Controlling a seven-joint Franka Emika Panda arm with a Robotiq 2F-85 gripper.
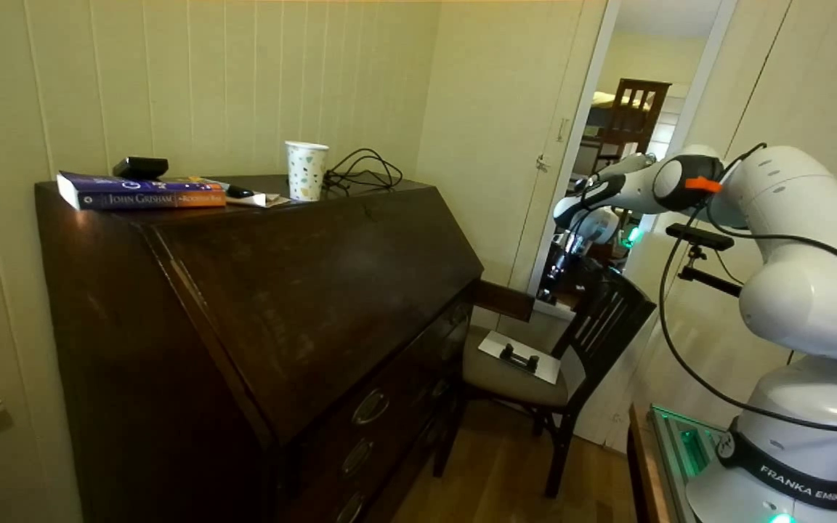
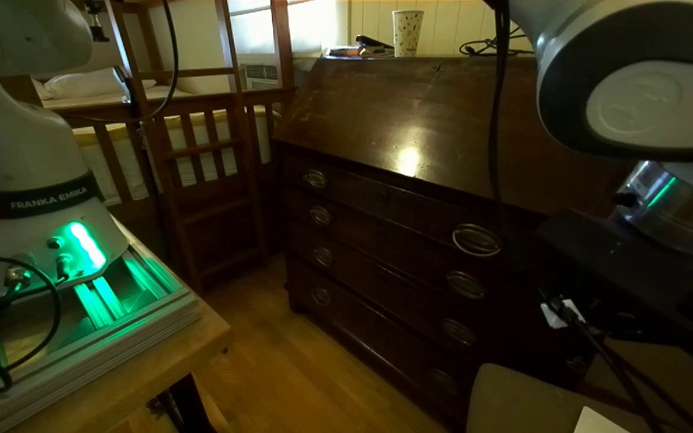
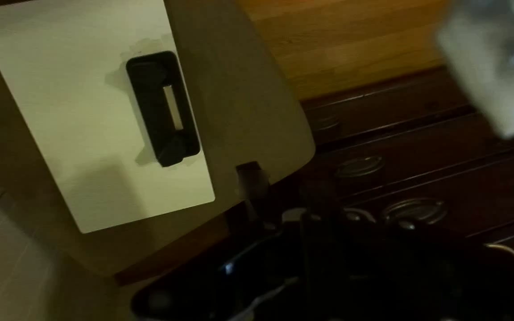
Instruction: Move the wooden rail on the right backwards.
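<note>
brown wood: we note the wooden rail (image 1: 503, 300) jutting from the desk (image 1: 317, 298), near the chair (image 1: 509, 383). gripper (image 3: 283, 196) in shadow; we cannot tell whether clenched or released.

The room is dim, and the lower parts of the desk (image 2: 382, 240) sink toward black in both exterior views. In an exterior view the window (image 2: 316, 27) burns out to white and a hot patch of glare sits on the lid (image 2: 376, 123); green light from the base (image 2: 36, 231) spills over the frame (image 2: 112, 343) on the bench (image 2: 199, 334). The wrist view is murkier: a pale object (image 3: 493, 62) at top right is blurred, soft shadows flank the handle (image 3: 151, 102), a broader one dims the lower end of the panel (image 3: 69, 116), and the bottom is nearly black.
</note>
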